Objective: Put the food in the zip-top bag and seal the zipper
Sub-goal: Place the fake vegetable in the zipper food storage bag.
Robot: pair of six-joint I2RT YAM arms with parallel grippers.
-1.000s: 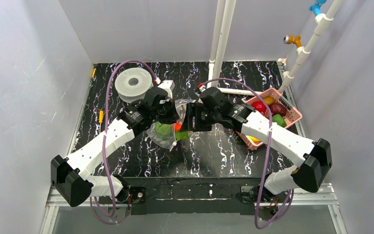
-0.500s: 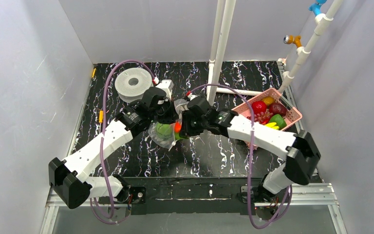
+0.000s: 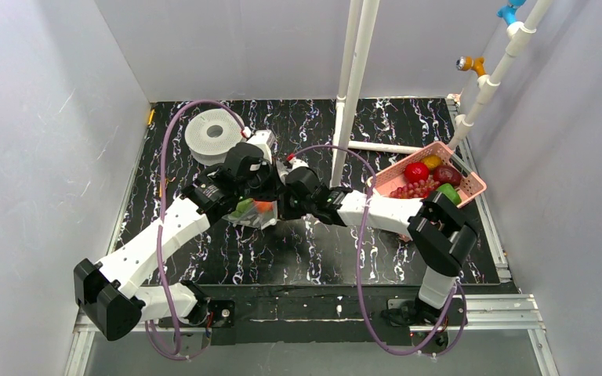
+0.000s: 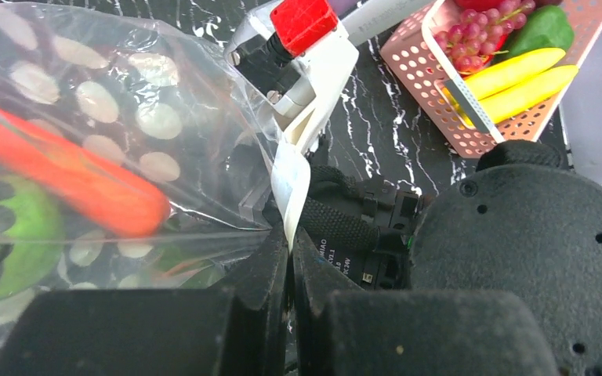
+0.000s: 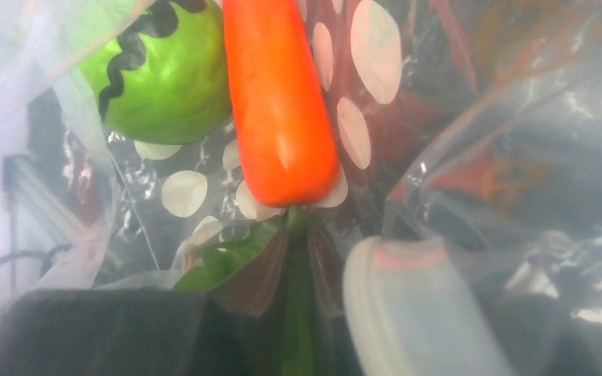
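Observation:
The clear dotted zip-top bag (image 3: 249, 215) lies mid-table between my two grippers. My left gripper (image 4: 290, 249) is shut on the bag's mouth edge, pinching a whitish strip (image 4: 290, 184) that may be the zipper; in the top view it (image 3: 259, 186) sits at the bag's far side. My right gripper (image 5: 298, 254) reaches into the bag (image 5: 407, 117) and is shut on the green leafy top of an orange toy carrot (image 5: 278, 102). A green toy fruit (image 5: 165, 74) lies beside the carrot inside the bag. Both show through the bag in the left wrist view: the carrot (image 4: 70, 180) and the green fruit (image 4: 0, 235).
A pink latticed basket (image 3: 470, 182) at the right holds red, yellow, green and purple toys; it also shows in the left wrist view (image 4: 470, 117). A grey-white spool (image 3: 213, 135) stands at the back left. White upright pipes (image 3: 353, 78) rise behind the grippers. Grey walls enclose the table.
My right arm has moved down and slightly left and pushed the carrot into the bag. The bag shifted slightly left.

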